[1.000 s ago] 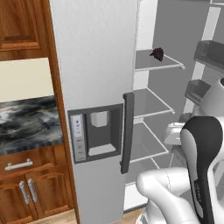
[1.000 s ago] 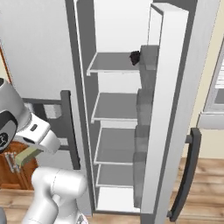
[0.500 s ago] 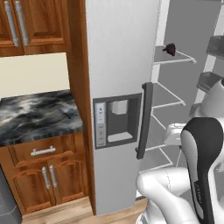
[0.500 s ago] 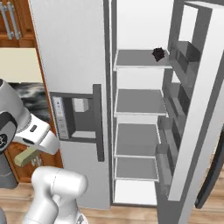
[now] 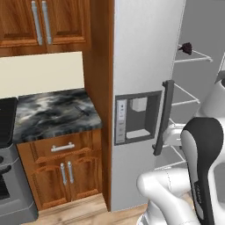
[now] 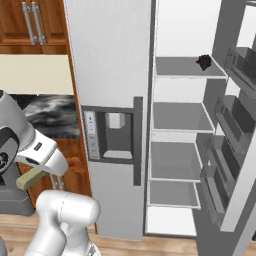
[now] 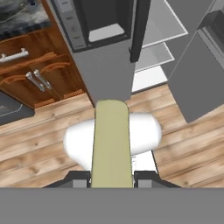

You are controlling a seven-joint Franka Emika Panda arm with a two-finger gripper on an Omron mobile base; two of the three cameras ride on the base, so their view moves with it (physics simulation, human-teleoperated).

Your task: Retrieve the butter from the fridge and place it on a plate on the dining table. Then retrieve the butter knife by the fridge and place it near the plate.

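Note:
My gripper (image 7: 111, 178) is shut on the butter (image 7: 111, 144), a pale yellow-olive stick that points away from the hand over the wooden floor. From the right base view the butter (image 6: 30, 178) pokes out under the white hand, low on the left. The fridge (image 6: 110, 65) stands just ahead with its left door closed, showing the dispenser panel (image 5: 134, 116) and a dark handle. Its right door is swung open, baring grey shelves (image 6: 182, 117). The plate and the dining table are out of view. I cannot make out the butter knife.
A short marbled counter (image 5: 52, 114) with wooden cabinet doors stands left of the fridge, and a stove (image 5: 9, 189) is beyond it. A small dark object (image 6: 204, 61) lies on the top fridge shelf. The open door's bins (image 6: 235, 125) jut out on the right.
The whole picture has slid rightward as the base moves: counter and cabinets have come into view left of the fridge. The butter stays clamped in the gripper.

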